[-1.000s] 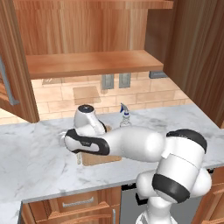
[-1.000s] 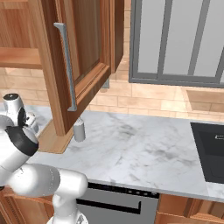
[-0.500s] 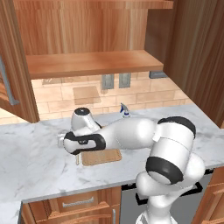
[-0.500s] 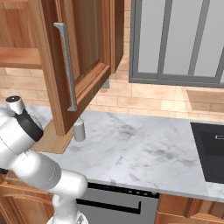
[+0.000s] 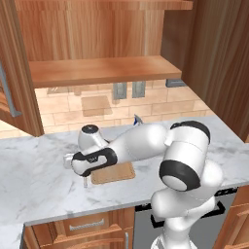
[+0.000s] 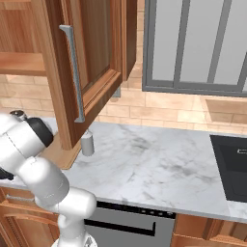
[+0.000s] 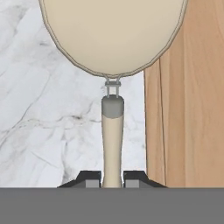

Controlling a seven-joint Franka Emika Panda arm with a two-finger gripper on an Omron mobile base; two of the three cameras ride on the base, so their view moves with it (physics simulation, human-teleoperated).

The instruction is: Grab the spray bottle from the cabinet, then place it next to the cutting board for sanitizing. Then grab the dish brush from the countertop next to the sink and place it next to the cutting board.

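Observation:
My gripper (image 7: 112,177) is shut on the thin pale handle of the dish brush (image 7: 112,135); its round cream head (image 7: 113,35) hangs over the white marble countertop (image 7: 43,109). The light-wood cutting board (image 7: 188,109) lies just beside the brush. In the left base view the gripper (image 5: 85,179) hangs low at the left end of the cutting board (image 5: 113,172). The spray bottle (image 6: 87,143) stands upright on the counter just right of the board, and its nozzle (image 5: 136,118) peeks over my arm. The cabinet (image 5: 102,70) is open, its shelf bare.
The open cabinet door (image 6: 75,72) with its grey bar handle juts out over the counter above the spray bottle. The black sink (image 6: 231,164) lies far to the right. Bare marble (image 5: 34,180) stretches left of the board.
My hand has shifted a little left and lower with the brush, from over the board to its left end. The spray bottle and board have stayed put.

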